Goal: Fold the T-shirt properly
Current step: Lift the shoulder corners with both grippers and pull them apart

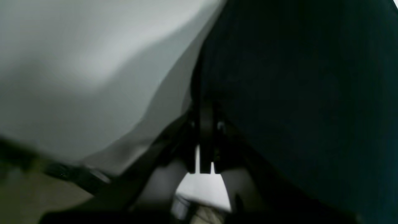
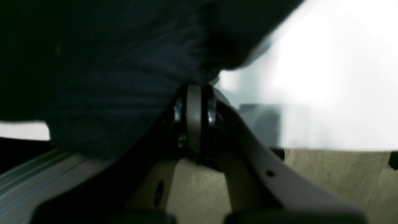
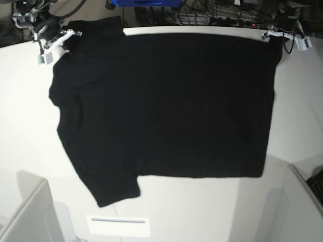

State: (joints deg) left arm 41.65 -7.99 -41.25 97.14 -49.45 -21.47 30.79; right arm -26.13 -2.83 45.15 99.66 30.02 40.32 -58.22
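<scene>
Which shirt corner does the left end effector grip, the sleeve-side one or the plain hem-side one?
The plain hem-side corner of the T-shirt, at the base view's top right, under the left end effector; no sleeve lies there.

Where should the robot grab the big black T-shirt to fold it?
Probably by its two far corners, coming from the table's far edge, where the large black cloth T-shirt lies spread flat on the white table. Both grippers already pinch there: the left gripper a hem corner, the right gripper the shoulder end.

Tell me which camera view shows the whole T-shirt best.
The base view: the T-shirt lies spread out across the white table, sleeves and hem visible. Both wrist views show only blurred black cloth pinched at the gripper tips.
</scene>
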